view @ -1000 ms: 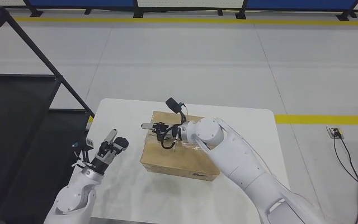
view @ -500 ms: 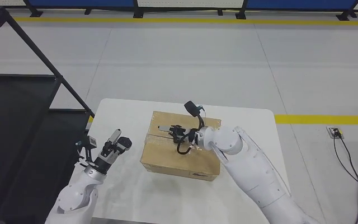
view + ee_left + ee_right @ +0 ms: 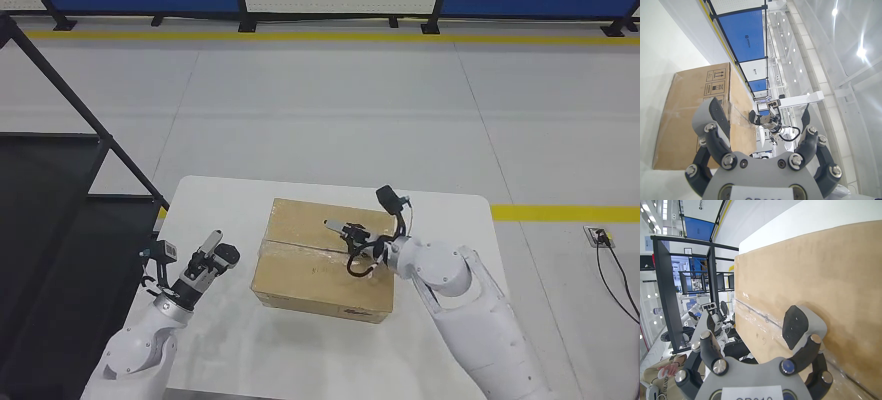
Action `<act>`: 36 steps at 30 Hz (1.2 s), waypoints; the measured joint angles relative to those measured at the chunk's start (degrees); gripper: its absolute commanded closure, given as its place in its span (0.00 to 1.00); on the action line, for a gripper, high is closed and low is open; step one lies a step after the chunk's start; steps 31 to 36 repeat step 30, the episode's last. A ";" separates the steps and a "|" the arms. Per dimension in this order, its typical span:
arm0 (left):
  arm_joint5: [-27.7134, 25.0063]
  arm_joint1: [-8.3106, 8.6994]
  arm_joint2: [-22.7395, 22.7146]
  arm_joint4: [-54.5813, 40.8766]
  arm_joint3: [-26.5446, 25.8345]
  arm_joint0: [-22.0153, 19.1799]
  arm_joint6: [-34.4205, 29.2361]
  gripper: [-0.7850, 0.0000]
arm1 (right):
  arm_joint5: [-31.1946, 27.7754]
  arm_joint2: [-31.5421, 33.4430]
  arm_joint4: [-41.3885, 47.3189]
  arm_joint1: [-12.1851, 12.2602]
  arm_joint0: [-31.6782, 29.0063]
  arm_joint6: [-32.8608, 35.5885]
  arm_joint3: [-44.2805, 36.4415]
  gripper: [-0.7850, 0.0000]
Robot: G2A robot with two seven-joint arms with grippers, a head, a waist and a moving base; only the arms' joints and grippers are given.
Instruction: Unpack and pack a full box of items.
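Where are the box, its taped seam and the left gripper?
box [image 3: 300, 272], top view, on its top face.
taped seam [image 3: 758, 313], right wrist view, on the clear tape along the flaps' joint.
left gripper [image 3: 217, 247], top view, midway between its open fingertips.

white table, a black rack just beside it, yellow floor line beyond.

One closed brown cardboard box on white worktop; right gripper over its top face; left gripper beside it, apart.
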 measured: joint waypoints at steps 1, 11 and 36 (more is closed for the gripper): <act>0.00 0.01 -0.02 0.02 -0.01 0.01 -0.06 0.00 | 0.34 0.75 -0.40 0.23 -0.63 -0.08 -0.69 0.00; 0.43 0.15 -0.29 -0.19 -0.15 -0.70 -0.78 0.00 | 3.06 7.84 -2.09 2.03 -6.81 -1.66 -7.65 0.00; 1.22 0.98 -3.83 -1.34 -0.10 -3.55 -3.64 0.00 | -3.26 29.28 7.44 4.68 -26.52 -8.30 -21.61 0.00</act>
